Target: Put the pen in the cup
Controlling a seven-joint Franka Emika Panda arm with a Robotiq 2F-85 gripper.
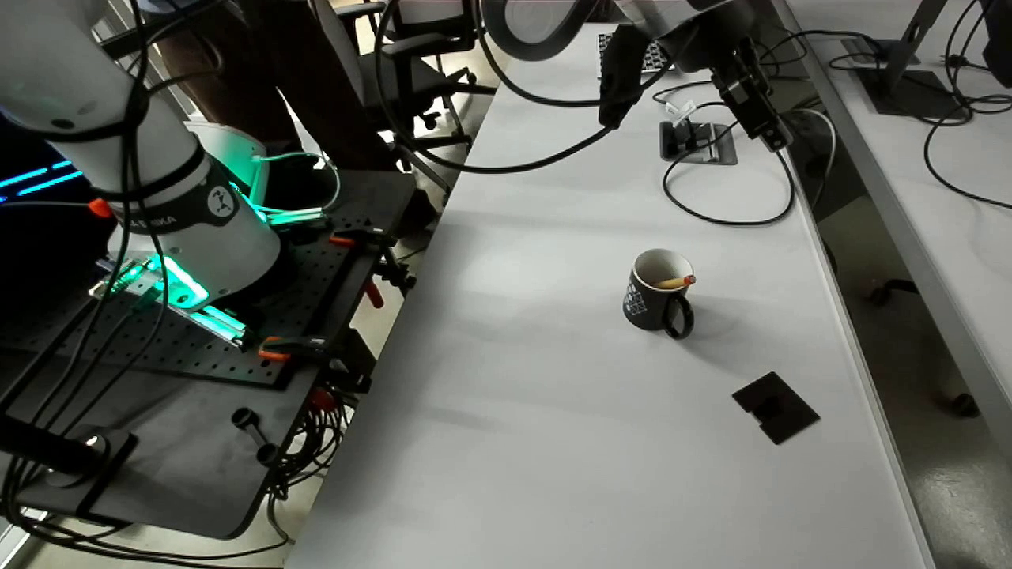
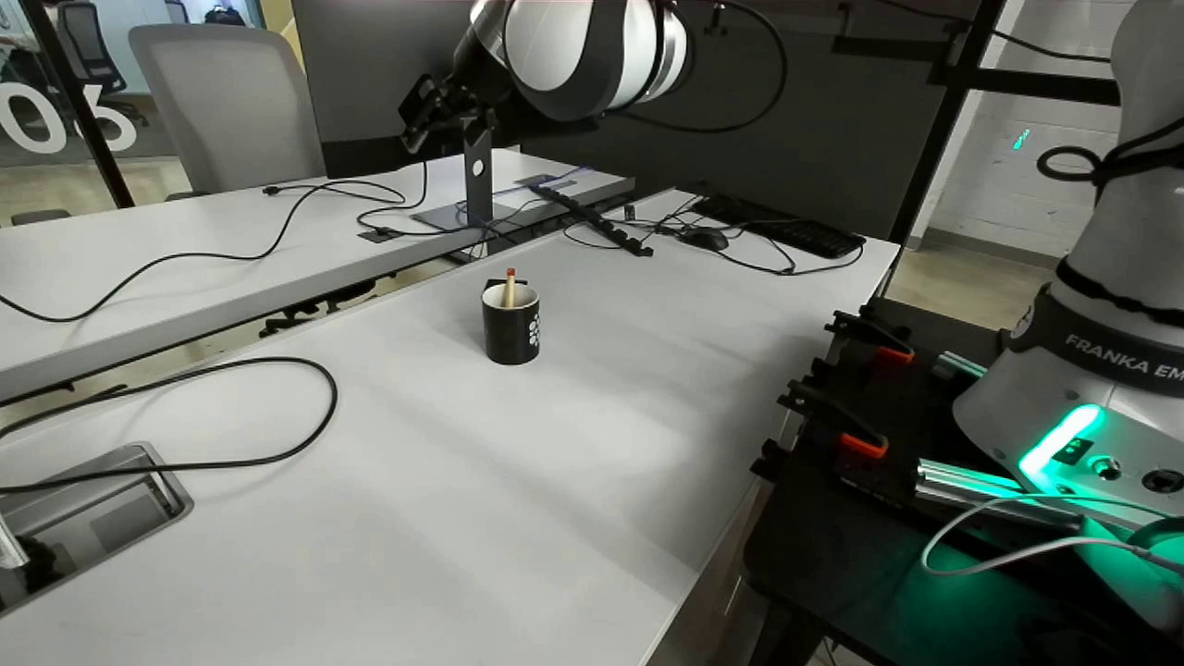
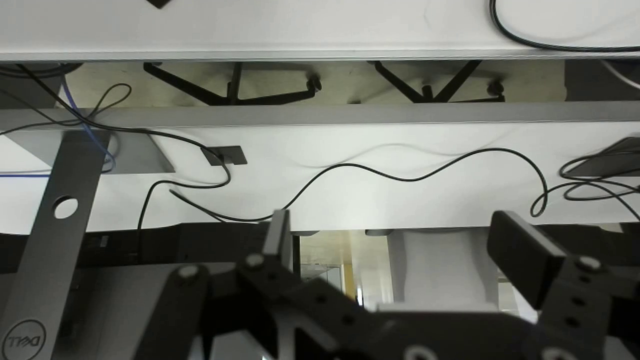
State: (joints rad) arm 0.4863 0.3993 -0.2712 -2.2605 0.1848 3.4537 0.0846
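"Cup [image 1: 650, 307] and pen [image 1: 672, 283]: where are they?"

"In an exterior view, the black cup stands upright on a white table [image 1: 490, 411], its handle toward the lower right. The pen, pale with a red-orange tip, is inside it, leaning, and the tip shows at the rim above the handle."

"What else is there?"

"A flat black piece [image 1: 779, 415] lies apart from the cup, farther to the lower right. At the left, the robot arm [image 1: 75, 79] rises from a dark table [image 1: 182, 466]; its far end hangs at the top, well away from the cup."

"And the next view?"

"In an exterior view, a keyboard [image 2: 777, 225] and a mouse [image 2: 705, 239] lie at the table's far end. The cup stands upright here too, and the pen pokes up past the rim, tip topmost. A grey chair [image 2: 227, 102] shows behind a neighbouring desk [image 2: 185, 222]."

"Now the wrist view: how is the robot's hand [image 3: 390, 220]?"

"Its fingers [image 3: 522, 260] are spread wide apart at the bottom, and the desk's edge shows in the gap between them. Above, a black cable [image 3: 345, 165] winds across that desk. At the left is a monitor stand [image 3: 55, 250], its Dell lettering turned over. Higher, chair feet [image 3: 280, 97] show against the floor [image 3: 340, 82]."
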